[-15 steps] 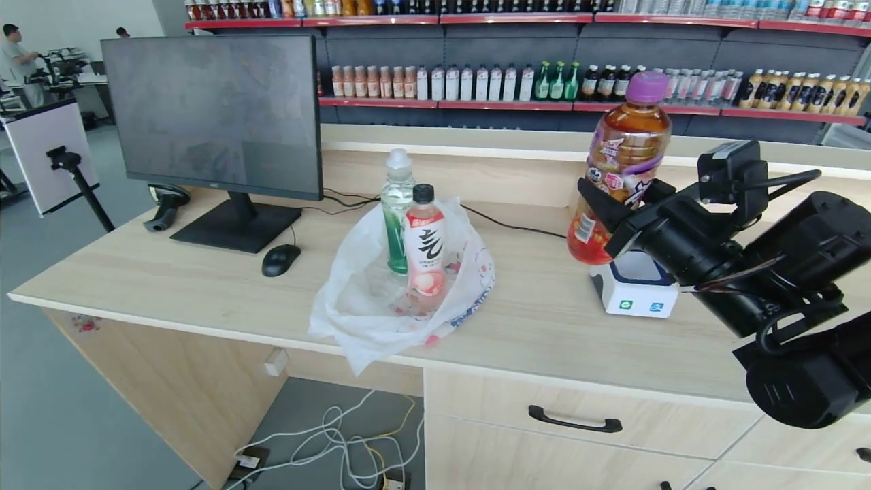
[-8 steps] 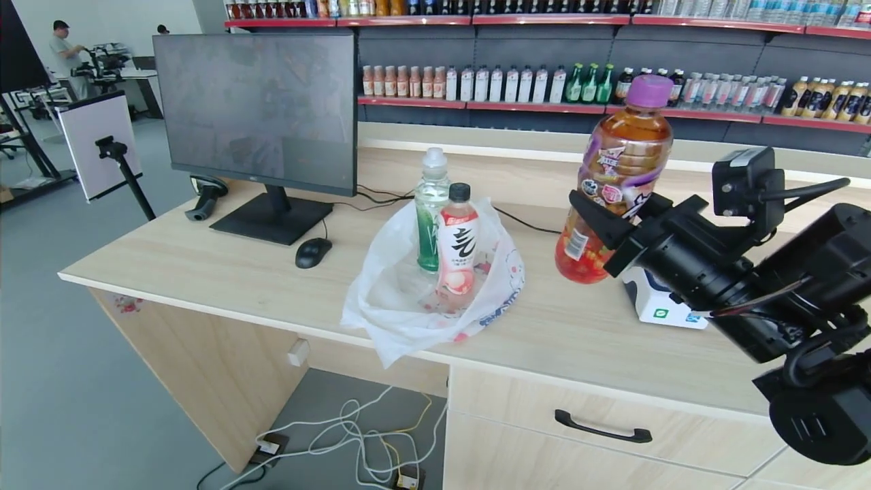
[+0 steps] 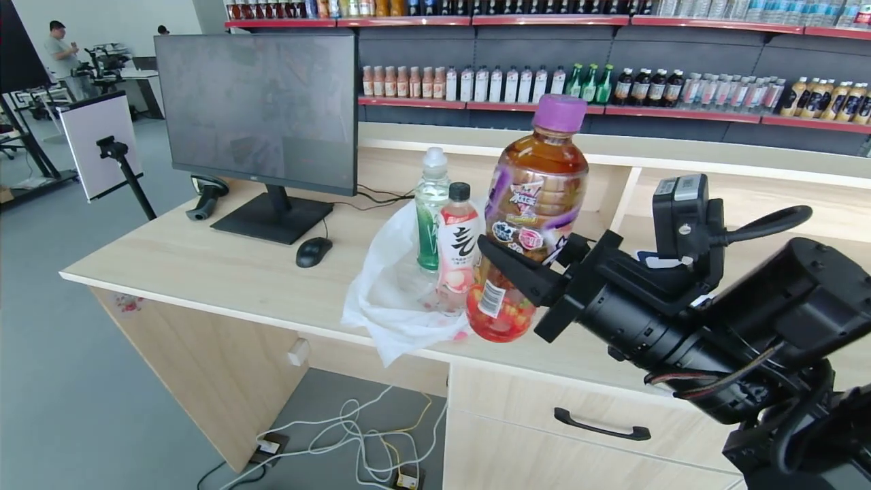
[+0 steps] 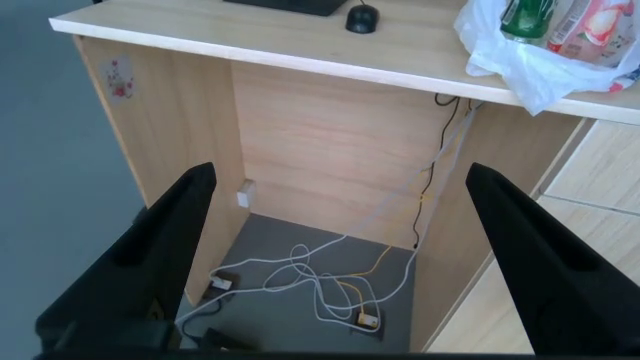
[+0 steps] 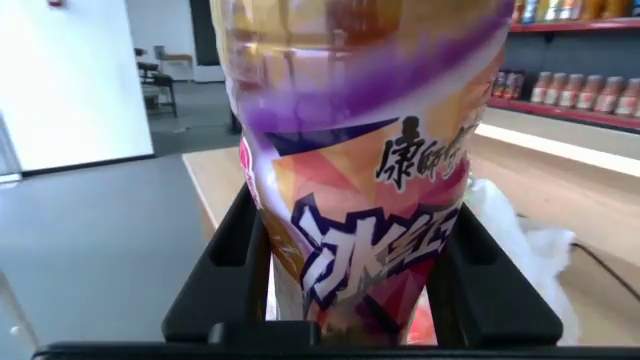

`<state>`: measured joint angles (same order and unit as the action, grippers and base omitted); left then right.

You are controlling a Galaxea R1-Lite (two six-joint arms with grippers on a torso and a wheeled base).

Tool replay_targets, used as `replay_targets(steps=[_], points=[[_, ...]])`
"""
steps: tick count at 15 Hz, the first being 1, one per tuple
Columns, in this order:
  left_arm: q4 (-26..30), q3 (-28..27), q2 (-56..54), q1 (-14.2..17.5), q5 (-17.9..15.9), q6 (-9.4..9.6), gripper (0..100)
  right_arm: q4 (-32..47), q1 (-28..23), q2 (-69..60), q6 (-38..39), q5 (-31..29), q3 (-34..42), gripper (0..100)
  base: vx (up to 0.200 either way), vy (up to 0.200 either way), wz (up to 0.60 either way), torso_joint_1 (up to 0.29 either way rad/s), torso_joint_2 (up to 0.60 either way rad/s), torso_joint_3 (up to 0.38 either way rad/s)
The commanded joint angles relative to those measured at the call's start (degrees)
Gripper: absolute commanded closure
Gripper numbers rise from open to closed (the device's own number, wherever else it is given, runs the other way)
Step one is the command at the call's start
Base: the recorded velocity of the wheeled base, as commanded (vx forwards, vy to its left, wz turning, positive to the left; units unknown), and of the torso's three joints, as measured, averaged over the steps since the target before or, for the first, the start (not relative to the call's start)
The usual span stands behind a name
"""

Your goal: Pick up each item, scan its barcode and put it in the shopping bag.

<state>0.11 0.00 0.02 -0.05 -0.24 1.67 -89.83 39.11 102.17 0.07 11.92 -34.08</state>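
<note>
Purple-capped and amber, the tea bottle (image 3: 534,204) sits in my right pincer (image 3: 527,264), which is pinched on its lower label. One black finger (image 3: 512,269) crosses the front of the bottle, and in the right wrist view the two fingers flank the label on either side (image 5: 365,280). The bottle stands nearly upright, leaning slightly, with its red base raised over the front part of the wooden counter (image 3: 224,272). It is just to the right of the white shopping bag (image 3: 388,299). I cannot tell whether the base touches the bag's plastic. The bag lies open on the counter and holds two upright bottles: a green-labelled bottle (image 3: 431,211) at the back and a pink-labelled bottle (image 3: 457,248) in front of it, side by side and close together. The tea bottle is next to the pink-labelled one. My left pincer (image 4: 340,175) is spread wide and holds nothing. It is low in front of the counter, facing the recess under the worktop, where cables (image 4: 320,290) lie on the floor. To the left of the bag are a mouse (image 3: 313,252), a monitor (image 3: 262,109) and a handheld scanner (image 3: 204,197).
</note>
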Motion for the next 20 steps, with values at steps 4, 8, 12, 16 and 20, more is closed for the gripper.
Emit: replay_targets(steps=[4, 8, 12, 16, 20], points=[[-0.02, 0.00, -0.02, 0.05, -0.02, 0.00, 0, -0.17, 1.06, 0.75, 0.28, -0.23, 1.04, 100, 0.000, 0.000, 0.00, 0.000, 0.00, 0.000], [-0.02, 0.00, -0.02, 0.05, -0.02, 0.00, 0, -0.17, 0.53, 0.75, 0.37, -0.23, 1.04, 100, 0.000, 0.150, 0.00, -0.001, 0.00, 0.003], [-0.02, 0.00, -0.02, 0.05, -0.02, 0.00, 0, -0.17, 0.53, 0.84, 0.37, -0.23, 0.69, 100, 0.000, 0.200, 0.00, 0.009, 0.00, 0.001], [-0.02, 0.00, -0.02, 0.05, -0.02, 0.00, 0, -0.17, 0.62, 0.75, 0.37, -0.23, 0.86, 100, 0.000, 0.100, 0.00, -0.005, 0.00, 0.001], [-0.02, 0.00, -0.02, 0.05, -0.02, 0.00, 0, -0.17, 0.62, 5.41, 1.16, -0.23, -4.32, 100, 0.000, 0.000, 0.00, 0.000, 0.00, 0.000]])
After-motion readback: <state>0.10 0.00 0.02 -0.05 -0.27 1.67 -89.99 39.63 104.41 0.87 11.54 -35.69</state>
